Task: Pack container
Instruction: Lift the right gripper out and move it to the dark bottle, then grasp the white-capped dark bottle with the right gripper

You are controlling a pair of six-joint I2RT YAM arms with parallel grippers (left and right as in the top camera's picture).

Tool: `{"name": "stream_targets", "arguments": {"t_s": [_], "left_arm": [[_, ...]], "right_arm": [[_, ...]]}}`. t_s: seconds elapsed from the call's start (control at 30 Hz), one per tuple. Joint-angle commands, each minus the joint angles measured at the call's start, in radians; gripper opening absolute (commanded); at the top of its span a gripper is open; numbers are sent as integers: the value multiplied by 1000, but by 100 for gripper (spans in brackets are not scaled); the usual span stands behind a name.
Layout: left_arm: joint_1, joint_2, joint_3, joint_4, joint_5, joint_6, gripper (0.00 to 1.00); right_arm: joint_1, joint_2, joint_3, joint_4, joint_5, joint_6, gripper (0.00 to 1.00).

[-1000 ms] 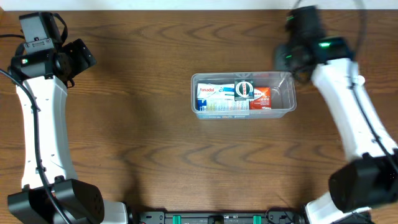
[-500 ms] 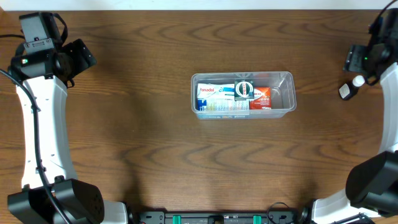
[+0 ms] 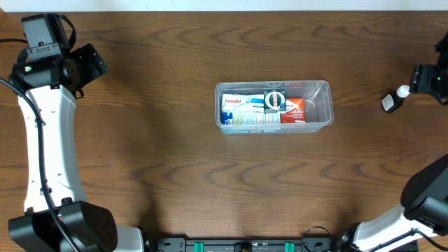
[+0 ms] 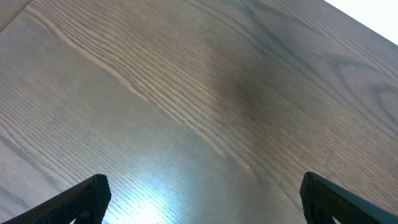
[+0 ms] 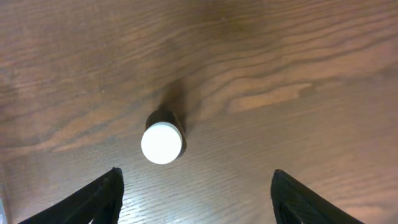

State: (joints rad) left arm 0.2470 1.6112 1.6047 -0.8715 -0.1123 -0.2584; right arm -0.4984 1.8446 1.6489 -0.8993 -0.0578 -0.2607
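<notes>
The clear plastic container (image 3: 320,105) sits mid-table, holding a blue-and-white box (image 3: 236,109), a red box (image 3: 296,110) and a dark tube-like pack (image 3: 275,100); its right end is bare. A small dark bottle with a white cap (image 3: 393,100) stands far right of it. My right gripper (image 3: 418,78) hovers open by that bottle. In the right wrist view the bottle (image 5: 162,141) stands ahead of the open right gripper (image 5: 196,180), left of centre, untouched. My left gripper (image 3: 94,63) is at the far left, and in its wrist view the left gripper (image 4: 204,186) is open over bare wood.
The wooden table's far edge (image 3: 224,10) runs along the top of the overhead view. Both arm bases (image 3: 63,227) stand at the near corners. A black rail (image 3: 245,245) lies along the front edge.
My right gripper has swung from the container's right end out to the far right and opened. The small bottle now shows beside it. The left arm has not moved.
</notes>
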Motion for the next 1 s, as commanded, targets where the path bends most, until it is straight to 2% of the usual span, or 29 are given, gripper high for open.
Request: {"name": "stream_targets", "arguments": {"t_s": [0.0, 0.27, 0.83, 0.97], "left_arm": [[3, 1, 4, -3, -16, 6, 98], [3, 1, 4, -3, -16, 6, 98], [3, 1, 4, -3, -16, 6, 98], [3, 1, 4, -3, -16, 6, 98]], "right_arm": [[-5, 26, -4, 6, -90, -68, 72], [0, 82, -4, 37, -94, -115, 70], [28, 215, -4, 40, -152, -115, 66], [34, 215, -3, 51, -150, -115, 58]]}}
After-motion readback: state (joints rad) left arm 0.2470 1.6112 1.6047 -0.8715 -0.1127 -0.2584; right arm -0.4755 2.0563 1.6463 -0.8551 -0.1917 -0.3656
